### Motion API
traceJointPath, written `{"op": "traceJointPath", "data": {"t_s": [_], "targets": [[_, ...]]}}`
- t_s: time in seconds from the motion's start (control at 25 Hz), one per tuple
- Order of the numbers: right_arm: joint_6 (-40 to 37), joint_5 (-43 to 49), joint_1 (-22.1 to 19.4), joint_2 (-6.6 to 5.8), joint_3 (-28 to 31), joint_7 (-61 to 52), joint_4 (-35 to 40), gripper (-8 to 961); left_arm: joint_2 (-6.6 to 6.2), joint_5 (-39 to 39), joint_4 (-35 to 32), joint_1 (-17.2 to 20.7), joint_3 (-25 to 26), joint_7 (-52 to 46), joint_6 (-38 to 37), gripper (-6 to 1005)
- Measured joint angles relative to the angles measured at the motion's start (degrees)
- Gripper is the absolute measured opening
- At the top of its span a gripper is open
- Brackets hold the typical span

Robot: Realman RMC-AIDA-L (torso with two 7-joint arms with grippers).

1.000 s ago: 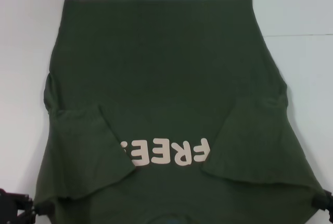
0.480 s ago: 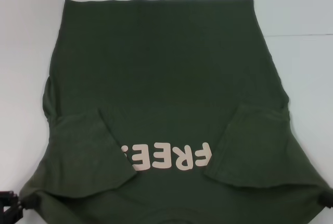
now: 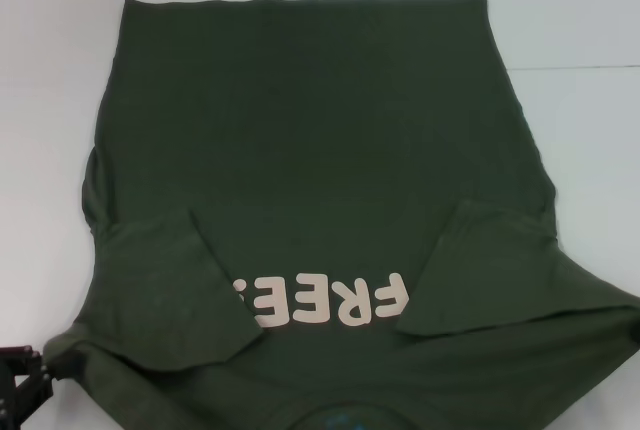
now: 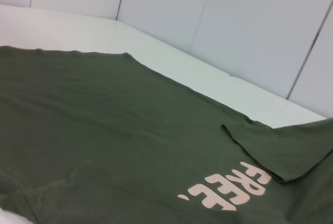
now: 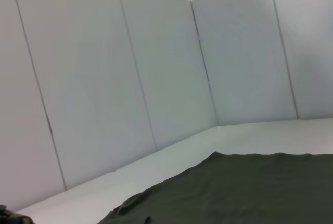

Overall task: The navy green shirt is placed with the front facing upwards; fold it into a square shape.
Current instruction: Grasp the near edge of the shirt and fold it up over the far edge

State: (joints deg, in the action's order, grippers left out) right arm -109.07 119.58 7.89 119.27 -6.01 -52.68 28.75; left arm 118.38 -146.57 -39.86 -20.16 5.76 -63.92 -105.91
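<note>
The navy green shirt (image 3: 320, 150) lies front up on the white table (image 3: 585, 130), collar toward me and hem at the far side. Pale letters (image 3: 325, 300) cross the chest, and a teal label (image 3: 340, 417) shows at the collar. Both sleeves are folded inward over the chest, one on the left (image 3: 165, 290) and one on the right (image 3: 480, 270). My left gripper (image 3: 22, 387) is at the near left, shut on the shirt's raised shoulder corner. The near right corner is lifted to the picture's edge, and the right gripper is out of view. The left wrist view shows the shirt (image 4: 104, 130) and its letters (image 4: 229, 190). The right wrist view shows its far part (image 5: 250, 187).
Bare white table surrounds the shirt on the far side and on both flanks. Pale wall panels (image 5: 156, 67) rise behind the table.
Both near shoulder corners have risen and moved away from me, toward the hem. The right gripper has slipped past the picture's edge. The collar label has come into view.
</note>
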Motion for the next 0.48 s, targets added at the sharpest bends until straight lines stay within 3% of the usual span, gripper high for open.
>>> {"op": "traceJointPath", "data": {"t_s": [0.48], "targets": [[-4.57,0.78,-4.34,0.26,-0.10,5.84,-0.25,51,0.18,-0.47,-0.80,1.69,-0.60,10.25,-10.27,30]]}}
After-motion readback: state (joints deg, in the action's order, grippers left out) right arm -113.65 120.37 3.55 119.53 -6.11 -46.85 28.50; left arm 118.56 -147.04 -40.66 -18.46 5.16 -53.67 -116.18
